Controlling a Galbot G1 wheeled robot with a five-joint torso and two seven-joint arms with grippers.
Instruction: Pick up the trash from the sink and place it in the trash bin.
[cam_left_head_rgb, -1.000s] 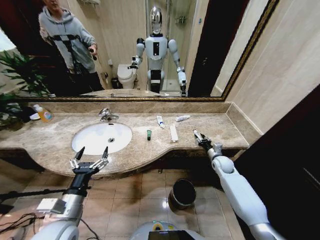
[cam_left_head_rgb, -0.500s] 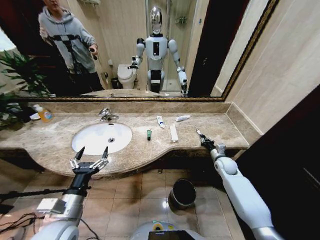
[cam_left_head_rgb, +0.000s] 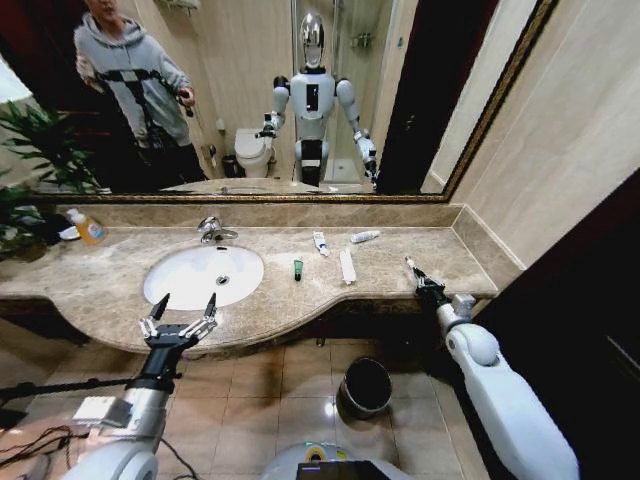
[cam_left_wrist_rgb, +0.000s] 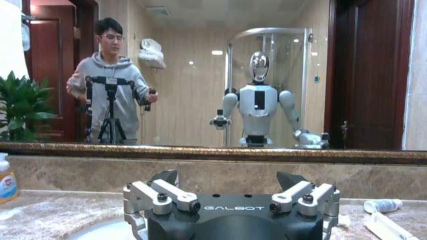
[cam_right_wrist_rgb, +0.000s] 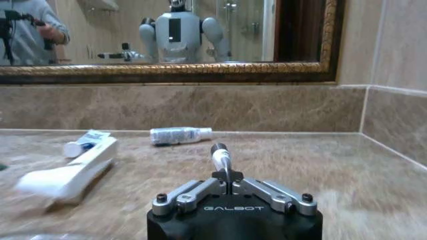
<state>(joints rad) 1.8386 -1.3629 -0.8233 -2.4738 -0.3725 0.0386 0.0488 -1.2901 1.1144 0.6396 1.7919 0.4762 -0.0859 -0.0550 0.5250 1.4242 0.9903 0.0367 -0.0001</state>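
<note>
Our right gripper (cam_left_head_rgb: 411, 268) had its jaws pinching the thin white stick (cam_right_wrist_rgb: 220, 155) above the marble bench's (cam_left_head_rgb: 420, 250) right end. We judged a carry to the dark round bin (cam_left_head_rgb: 365, 385) on the floor next. Left gripper (cam_left_head_rgb: 180, 312) idled, jaws spread, at the front edge.

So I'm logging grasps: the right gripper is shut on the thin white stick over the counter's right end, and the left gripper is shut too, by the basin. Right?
Not quite. The right gripper is shut on the thin white stick over the counter, as its wrist view shows. But in the head view the left gripper is open, fingers spread, holding nothing, in front of the sink.
</note>
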